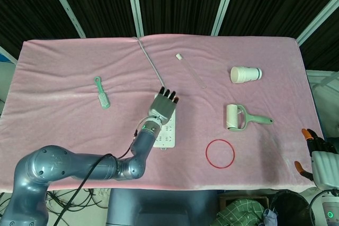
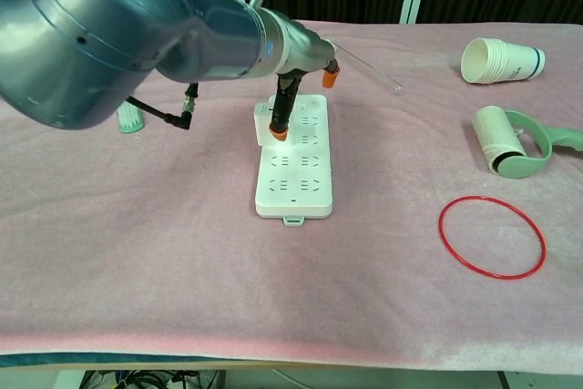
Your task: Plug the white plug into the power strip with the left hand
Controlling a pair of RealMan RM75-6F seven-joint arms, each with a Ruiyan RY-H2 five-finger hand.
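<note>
While my left hand (image 1: 163, 106) hovers above the power strip (image 2: 294, 168), its fingers (image 2: 331, 75) are spread apart and grip nothing. Directly beneath it, the white plug (image 2: 264, 121) sits on the strip's far end, 1 fingertip touching it. My right hand (image 1: 319, 154) waits well off to the right, its fingers open and empty.

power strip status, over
Left hand fingers spread over power strip. White plug at strip's far end, seating unclear. Right hand idle at table edge.
</note>
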